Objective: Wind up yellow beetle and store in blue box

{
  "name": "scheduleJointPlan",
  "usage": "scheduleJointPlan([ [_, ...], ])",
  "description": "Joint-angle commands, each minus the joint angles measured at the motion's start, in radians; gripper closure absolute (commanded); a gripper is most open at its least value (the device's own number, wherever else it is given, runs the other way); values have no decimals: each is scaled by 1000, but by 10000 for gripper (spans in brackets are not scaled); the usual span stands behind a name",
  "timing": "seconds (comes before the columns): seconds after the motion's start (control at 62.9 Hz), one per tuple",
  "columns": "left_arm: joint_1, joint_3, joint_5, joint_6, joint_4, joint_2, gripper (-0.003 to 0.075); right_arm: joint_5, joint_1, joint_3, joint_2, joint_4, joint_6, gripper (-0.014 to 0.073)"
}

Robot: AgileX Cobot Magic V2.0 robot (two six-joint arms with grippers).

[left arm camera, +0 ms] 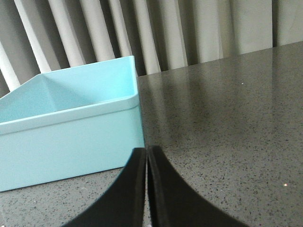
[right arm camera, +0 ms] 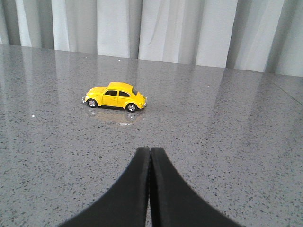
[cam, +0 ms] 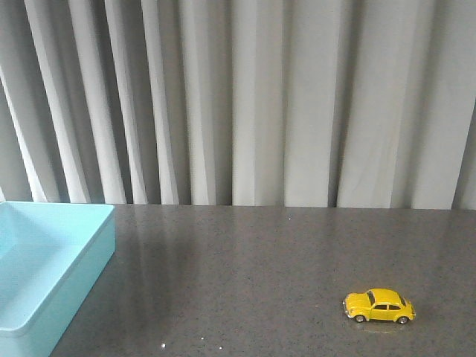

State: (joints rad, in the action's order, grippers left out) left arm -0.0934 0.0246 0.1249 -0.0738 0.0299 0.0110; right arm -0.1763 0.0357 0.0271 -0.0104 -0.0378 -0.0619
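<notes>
One car: yellow beetle (right arm camera: pixel 115 96), broadside ahead of the right claw (right arm camera: pixel 150 153).
Both claws: pressed closed, empty.

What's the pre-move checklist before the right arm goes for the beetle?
1. Yellow beetle upright on its wheels: ok.
2. Table around the beetle free of obstacles: ok.
3. Right tool open for the grasp: not ok, fingers together.
4. Right tool facing the beetle: ok, car ahead of it, apart.
5. Blue box free to receive: ok for the visible part; the rest is out of frame.
6. Left tool clear of the box: ok, shut, just short of its wall.
</notes>
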Motion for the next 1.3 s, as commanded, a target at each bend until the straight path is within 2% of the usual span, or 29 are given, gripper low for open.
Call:
scheduleJointPlan([
  [0.0,4,-8,-75,2,-10,15,726,77,6,3,-11,-6,-5,598],
  [0.461,4,-10,-76,2,-10,16,726,76,6,3,-11,-3,-3,598],
  [0.588,4,-16,-83,37,-55,16,726,83,6,-2,-11,61,7,598],
  [0.731,4,-44,-161,37,-146,14,726,83,6,-71,7,151,8,598],
  [0.827,4,-126,-136,37,-170,13,726,72,6,-177,55,151,9,598],
  [0.97,4,-309,0,34,-165,-52,726,21,6,-376,194,144,5,598],
  [1.16,4,-595,119,34,-94,-283,726,-101,6,-636,434,120,-4,598],
  [1.288,4,-727,160,34,-88,-438,726,-198,6,-730,551,103,-4,598],
])
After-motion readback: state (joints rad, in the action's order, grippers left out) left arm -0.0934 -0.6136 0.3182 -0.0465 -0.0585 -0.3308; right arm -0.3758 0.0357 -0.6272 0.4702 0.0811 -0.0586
